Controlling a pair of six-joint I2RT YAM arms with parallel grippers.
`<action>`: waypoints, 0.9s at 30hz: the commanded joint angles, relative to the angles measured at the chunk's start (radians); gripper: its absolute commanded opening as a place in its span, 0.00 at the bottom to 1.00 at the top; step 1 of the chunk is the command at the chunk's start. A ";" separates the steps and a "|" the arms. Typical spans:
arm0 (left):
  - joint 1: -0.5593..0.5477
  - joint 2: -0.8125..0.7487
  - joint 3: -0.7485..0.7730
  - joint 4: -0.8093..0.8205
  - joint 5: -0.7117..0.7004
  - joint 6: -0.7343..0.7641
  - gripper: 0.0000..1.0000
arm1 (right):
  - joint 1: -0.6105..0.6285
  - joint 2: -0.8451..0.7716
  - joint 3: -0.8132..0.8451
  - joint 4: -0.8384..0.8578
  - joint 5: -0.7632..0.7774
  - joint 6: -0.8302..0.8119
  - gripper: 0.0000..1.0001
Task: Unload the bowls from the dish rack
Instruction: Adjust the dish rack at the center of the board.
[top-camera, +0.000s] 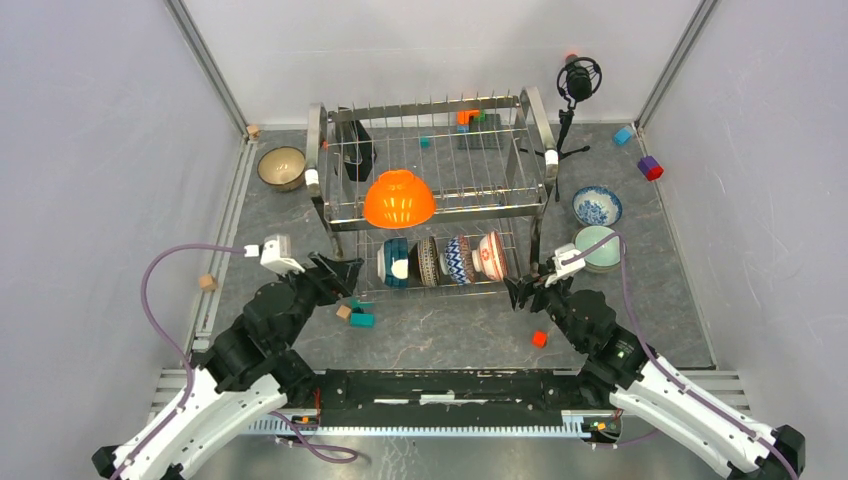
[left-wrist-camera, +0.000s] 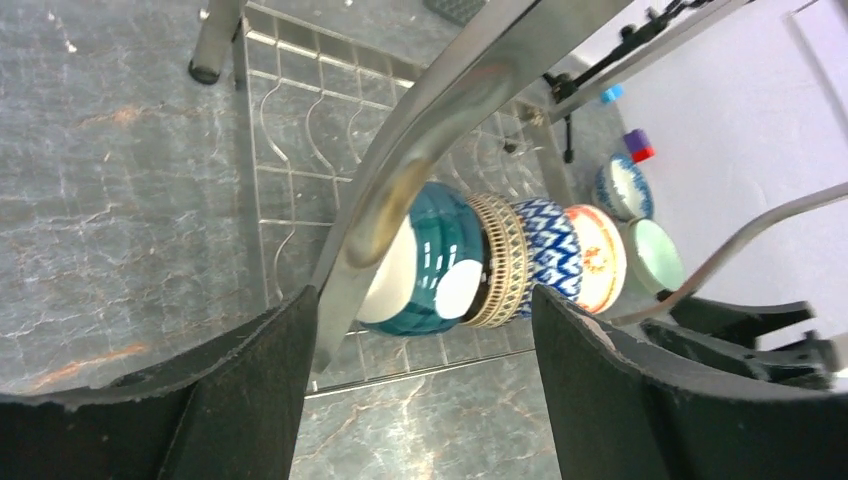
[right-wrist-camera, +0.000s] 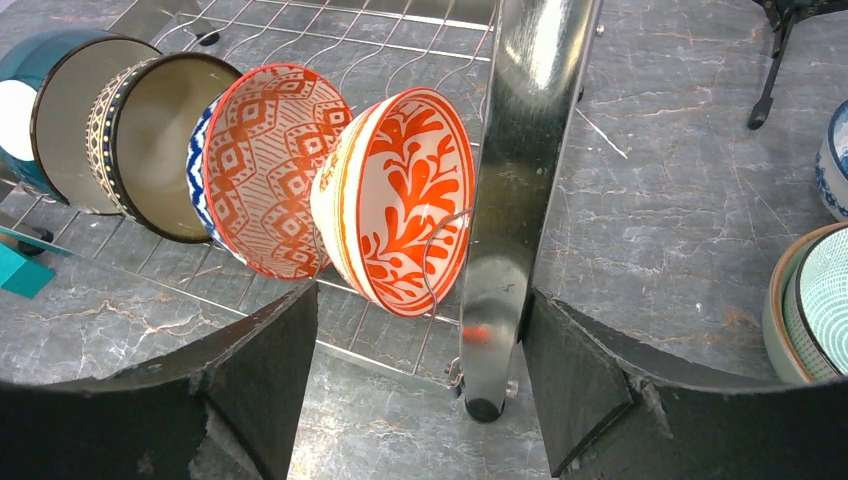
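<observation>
The steel dish rack (top-camera: 432, 205) stands mid-table. An orange bowl (top-camera: 399, 199) lies upside down on its upper tier. Several bowls stand on edge in the lower tier: teal (top-camera: 393, 262), brown-gold (top-camera: 427, 261), blue-and-white (top-camera: 458, 259), red-and-white (top-camera: 491, 256). My left gripper (top-camera: 345, 275) is open at the rack's front left leg (left-wrist-camera: 400, 190), the teal bowl (left-wrist-camera: 440, 255) just beyond. My right gripper (top-camera: 522, 290) is open at the front right leg (right-wrist-camera: 510, 200), which stands between its fingers, beside the red-and-white bowl (right-wrist-camera: 400, 200).
A brown-gold bowl (top-camera: 281, 167) sits on the table left of the rack. A blue-and-white bowl (top-camera: 597, 206) and a pale green bowl (top-camera: 600, 247) sit to its right. A black microphone stand (top-camera: 575, 90) is behind. Small blocks lie about, a red one (top-camera: 540, 338) and a teal one (top-camera: 361, 319) in front.
</observation>
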 joint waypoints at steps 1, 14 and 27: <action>-0.019 -0.031 0.106 0.078 0.091 -0.068 0.81 | 0.017 0.004 0.011 0.075 -0.071 0.022 0.78; -0.019 -0.011 0.007 0.066 -0.098 0.056 0.66 | 0.018 -0.053 0.083 -0.034 -0.035 -0.015 0.80; -0.019 0.186 -0.047 0.276 -0.301 0.156 0.36 | 0.018 -0.099 0.079 -0.070 -0.017 -0.005 0.78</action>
